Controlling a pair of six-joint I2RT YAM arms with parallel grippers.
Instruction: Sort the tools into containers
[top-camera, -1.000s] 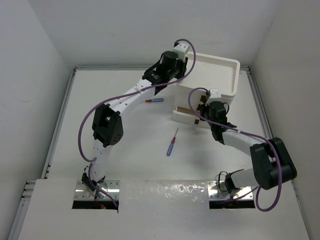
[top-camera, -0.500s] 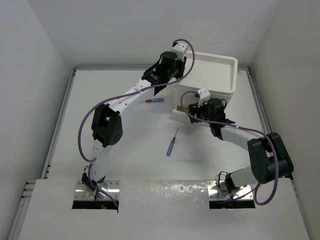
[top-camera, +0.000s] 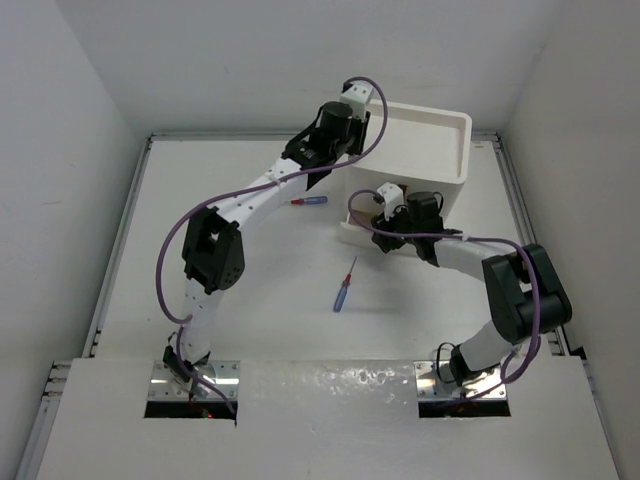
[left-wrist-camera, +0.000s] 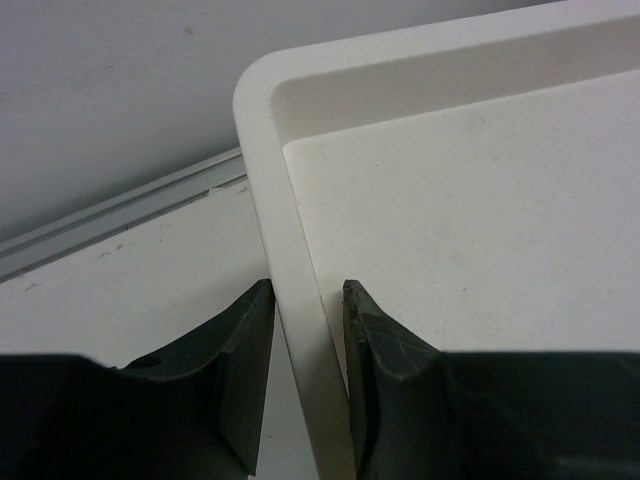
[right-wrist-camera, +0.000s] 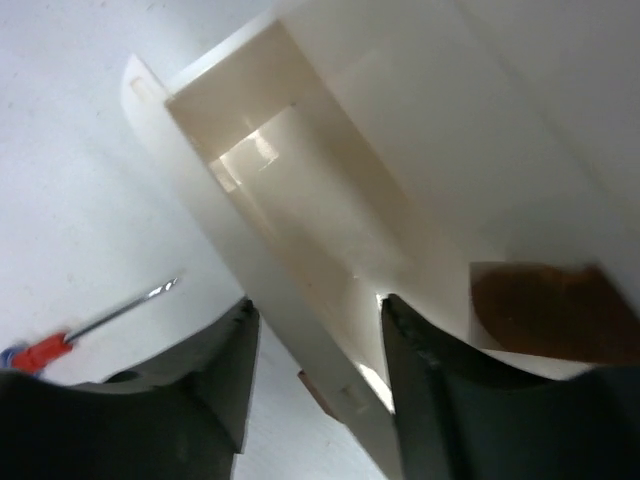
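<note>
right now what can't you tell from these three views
- Left tool: straddles the tray rim; left wrist view doesn't show whether it clamps. Top view: hidden under its wrist.
- Right tool: around the front of the open drawer; grip unclear.
- Drawer inside: only a slice shows in the right wrist view; the right arm largely covers it from above.
- Screwdriver: handle cut off by the frame edge, right wrist view.

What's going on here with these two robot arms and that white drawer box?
The arms are working on the white drawer unit. The left gripper pinches the rim of its tray top, apparently steadying it. The right gripper straddles the front of a partly pulled-out drawer; whether it is clamped is unclear. The far screwdriver and the near screwdriver, both blue-and-red, lie loose on the table.
</note>
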